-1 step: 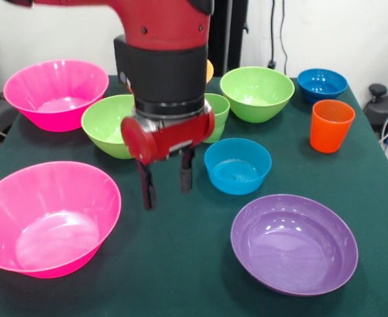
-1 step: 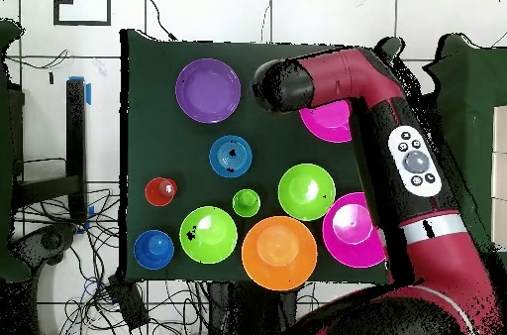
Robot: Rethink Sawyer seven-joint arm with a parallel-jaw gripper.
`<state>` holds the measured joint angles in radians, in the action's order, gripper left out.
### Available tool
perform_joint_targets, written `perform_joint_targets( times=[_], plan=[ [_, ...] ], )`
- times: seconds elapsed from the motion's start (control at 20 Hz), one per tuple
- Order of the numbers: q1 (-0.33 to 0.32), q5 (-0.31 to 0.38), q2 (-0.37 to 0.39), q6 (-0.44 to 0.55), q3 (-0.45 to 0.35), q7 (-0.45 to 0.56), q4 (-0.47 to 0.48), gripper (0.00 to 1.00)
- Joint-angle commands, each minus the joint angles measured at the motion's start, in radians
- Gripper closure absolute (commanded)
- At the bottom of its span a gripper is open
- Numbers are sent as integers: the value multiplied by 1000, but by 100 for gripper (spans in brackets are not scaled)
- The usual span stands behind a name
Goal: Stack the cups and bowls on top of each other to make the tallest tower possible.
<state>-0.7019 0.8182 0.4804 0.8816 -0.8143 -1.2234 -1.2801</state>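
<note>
In the front view, left of the gripper (image 1: 165, 183) sits a large pink bowl (image 1: 49, 218); the fingers hang narrowly parted, holding nothing, above bare table (image 1: 181, 264). Right of it: blue bowl (image 1: 237, 165), purple bowl (image 1: 293, 243), then the orange cup (image 1: 330, 125) farther off.

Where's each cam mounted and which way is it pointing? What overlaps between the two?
Front view: sits across the table, facing the robot; looks over the green table and bowls; shows the red and black arm coming down from above, with the gripper open over bare cloth.
Overhead view: sits above, looking straight down, robot base at the bottom; shows the arm reaching over the table.
Shared: the purple bowl, the nearer blue bowl and the orange cup, turned half round between views.
</note>
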Motion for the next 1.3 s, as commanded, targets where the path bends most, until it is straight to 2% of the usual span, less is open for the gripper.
perform_joint_targets(
  times=[0.05, 0.3, 0.55, 0.65, 1.15, 1.2, 1.3],
  plan=[
    [8, 48, -109, 37, -23, 433, 89, 0],
    [18, 29, -123, 85, -19, 506, 152, 0],
    [23, 9, -112, 120, -2, 512, 164, 0],
    [20, 1, -96, 116, 9, 493, 134, 0],
    [7, -66, 111, 173, 39, 380, -76, 0],
    [6, -82, 154, 189, 45, 352, -118, 0],
    [4, -96, 178, 202, 49, 338, -145, 0]
  ],
)
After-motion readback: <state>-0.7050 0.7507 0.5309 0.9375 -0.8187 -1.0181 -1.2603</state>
